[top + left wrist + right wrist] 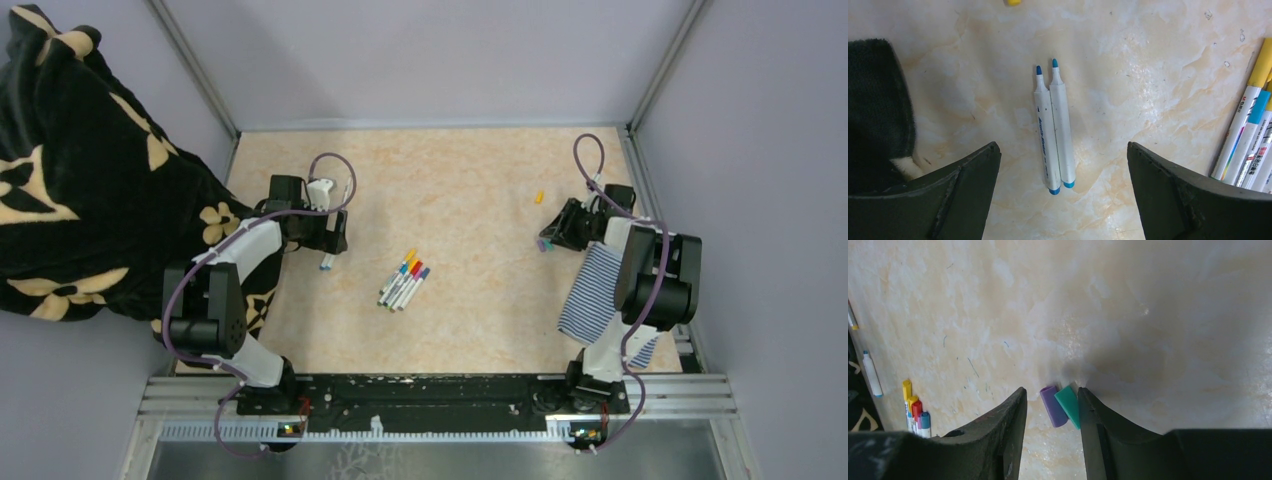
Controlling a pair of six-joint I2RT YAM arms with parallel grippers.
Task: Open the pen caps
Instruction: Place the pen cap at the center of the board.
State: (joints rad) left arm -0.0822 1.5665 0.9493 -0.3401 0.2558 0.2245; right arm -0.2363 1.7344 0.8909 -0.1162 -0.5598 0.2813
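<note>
Gripper L [1062, 145]: wide open, holding nothing. Its two dark fingers [968, 192] show at 7 & 5 o'clock of the left wrist view, well apart.
Under Gripper L: two blue pens [1054, 125] lie side by side & touching. White barrels, bare blue nibs twd 12 o'clock, no caps on. They sit in the gap btwn the fingers, and neither finger touches them.
Gripper R [1052, 389]: open by a narrow gap only, low at the tabletop, not clamped on anything.
Btwn R fingers: purple cap [1053, 407] & teal cap [1069, 405], both off their pens, lie side by side & touching. Teal one rests against the finger on the 3 o'clock side. Purple one has a slit of table btwn it & the other finger.
Orange cap [539, 197]: loose & alone on the table, approx 2 o'clock from table centre in the top view, near Gripper R at its 12 o'clock.
Capped pens [403, 280]: small bundle near table centre, btwn the arms. Yellow, blue, red & purple caps are on, capped ends twd 1 o'clock.
Table [470, 170]: marbled beige top.
Striped cloth [592, 290]: blue-white, draped by the right arm at 4 o'clock.
Blanket [80, 170]: black w/ cream flowers, 9 o'clock side, against the left arm.
</note>
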